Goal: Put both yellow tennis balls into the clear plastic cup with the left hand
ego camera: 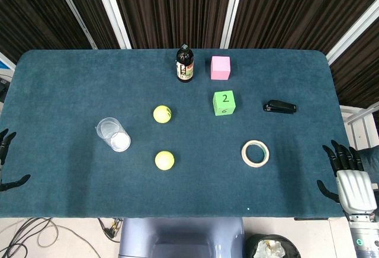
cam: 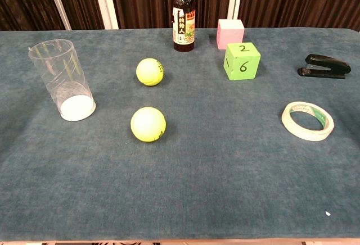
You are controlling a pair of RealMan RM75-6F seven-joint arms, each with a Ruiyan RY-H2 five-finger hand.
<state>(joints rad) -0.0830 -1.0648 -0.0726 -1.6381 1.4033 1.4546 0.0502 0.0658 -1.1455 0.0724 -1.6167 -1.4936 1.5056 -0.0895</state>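
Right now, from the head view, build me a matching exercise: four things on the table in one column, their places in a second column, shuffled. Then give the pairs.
Things:
1. clear plastic cup
2. black stapler
3. roll of tape
4. dark bottle

Places:
A. far edge, just left of the pink cube
B. right of the green die
C. left of both tennis balls
D. near right, in front of the stapler

Pairs: 1-C, 2-B, 3-D, 4-A
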